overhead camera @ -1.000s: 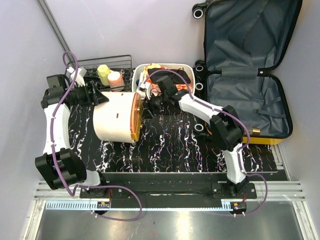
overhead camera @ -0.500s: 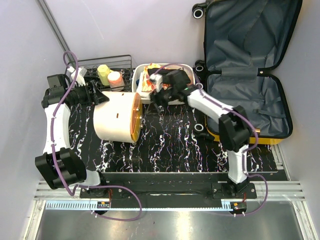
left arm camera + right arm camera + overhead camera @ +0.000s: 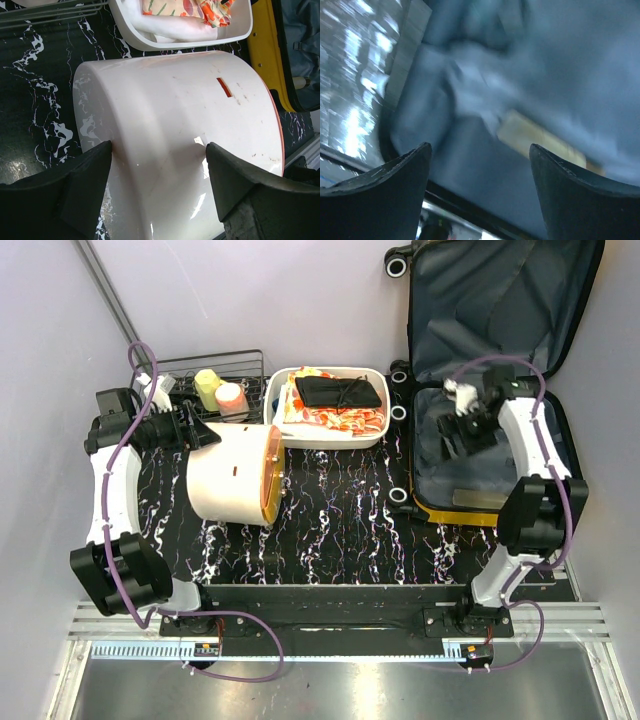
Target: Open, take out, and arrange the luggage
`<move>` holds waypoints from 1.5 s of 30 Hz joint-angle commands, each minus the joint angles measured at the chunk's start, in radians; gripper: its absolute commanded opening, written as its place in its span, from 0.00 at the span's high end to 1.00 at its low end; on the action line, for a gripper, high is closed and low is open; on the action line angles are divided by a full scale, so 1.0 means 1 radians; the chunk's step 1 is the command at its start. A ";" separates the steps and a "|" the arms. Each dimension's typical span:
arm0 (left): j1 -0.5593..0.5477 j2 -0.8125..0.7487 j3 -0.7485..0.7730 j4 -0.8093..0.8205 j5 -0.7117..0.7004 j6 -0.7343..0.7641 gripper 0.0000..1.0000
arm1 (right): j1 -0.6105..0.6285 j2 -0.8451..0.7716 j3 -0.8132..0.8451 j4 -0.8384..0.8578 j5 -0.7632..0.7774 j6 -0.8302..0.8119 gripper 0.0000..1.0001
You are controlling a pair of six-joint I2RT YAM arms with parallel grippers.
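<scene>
Lying open at the right end of the black, white-veined table, the luggage is the biggest thing here. Its lid stands up against the back wall, and its lower half rests flat on the table. The inside is soft dark grey cloth. The top view shows a hard yellow edge and black wheels.

The right gripper hangs over the lower half. Its own camera shows blurry grey cloth and a pale tan patch, with the two black fingers wide apart and nothing between them.

Next in size is the round container, smooth and cream, lying on its side with an orange rim facing the middle of the table. From above, the left gripper sits at its closed end. The left wrist camera shows more: the fingers are spread wide with the container's curved wall between them, and I cannot tell if they touch it. A small orange slot shows on that wall.

Behind the container is the white tray, with rounded corners, holding orange patterned cloth and a flat black thing. Left of it is a black wire basket with a yellow thing and a pink thing inside.
</scene>
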 commanded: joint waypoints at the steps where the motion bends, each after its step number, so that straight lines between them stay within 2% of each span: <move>1: -0.026 0.036 -0.043 -0.115 -0.026 0.052 0.21 | -0.124 0.012 -0.135 -0.243 0.239 -0.107 0.13; 5: -0.027 0.048 -0.048 -0.115 -0.020 0.043 0.21 | -0.203 0.047 -0.287 -0.195 0.345 -0.172 0.12; 12: -0.026 0.065 -0.040 -0.115 -0.025 0.049 0.21 | -0.291 0.194 -0.339 0.046 0.467 -0.127 0.16; 15: -0.024 0.079 -0.028 -0.115 -0.022 0.049 0.21 | -0.294 0.262 -0.303 0.132 0.465 -0.092 0.23; 16: -0.026 0.083 -0.025 -0.115 -0.022 0.051 0.21 | -0.294 0.274 -0.284 0.143 0.418 -0.080 0.31; 19: -0.023 0.094 -0.022 -0.116 -0.020 0.052 0.21 | -0.294 0.288 -0.215 0.160 0.266 -0.037 0.43; 22: -0.023 0.097 -0.020 -0.115 -0.020 0.054 0.21 | -0.289 0.271 -0.168 0.161 0.133 -0.023 0.50; 25: -0.023 0.102 -0.017 -0.115 -0.020 0.054 0.21 | -0.289 0.253 -0.148 0.160 0.062 -0.034 0.66; 26: -0.023 0.103 -0.016 -0.115 -0.020 0.054 0.21 | -0.289 0.245 -0.149 0.158 0.050 -0.061 0.75; 27: -0.021 0.106 -0.017 -0.115 -0.020 0.055 0.21 | -0.289 0.230 -0.151 0.158 0.037 -0.069 0.79; 30: -0.021 0.108 -0.014 -0.115 -0.018 0.055 0.21 | -0.289 0.198 -0.158 0.126 0.027 -0.132 0.85; 34: -0.021 0.105 -0.019 -0.115 -0.015 0.057 0.21 | -0.289 0.159 -0.164 0.157 0.021 -0.169 0.88; 38: -0.021 0.108 -0.020 -0.115 -0.014 0.055 0.21 | -0.289 0.182 -0.092 0.181 -0.006 -0.088 0.79; 40: -0.020 0.105 -0.016 -0.115 -0.017 0.057 0.21 | -0.289 0.197 -0.047 0.145 -0.010 -0.122 0.71; 42: -0.021 0.105 -0.011 -0.121 -0.015 0.064 0.21 | -0.289 0.187 -0.042 0.099 0.017 -0.185 0.58; 43: -0.021 0.106 -0.013 -0.127 -0.015 0.066 0.21 | -0.291 0.178 -0.057 0.082 0.028 -0.258 0.44; 45: -0.021 0.105 -0.014 -0.130 -0.015 0.066 0.21 | -0.291 0.146 -0.084 0.010 0.033 -0.345 0.31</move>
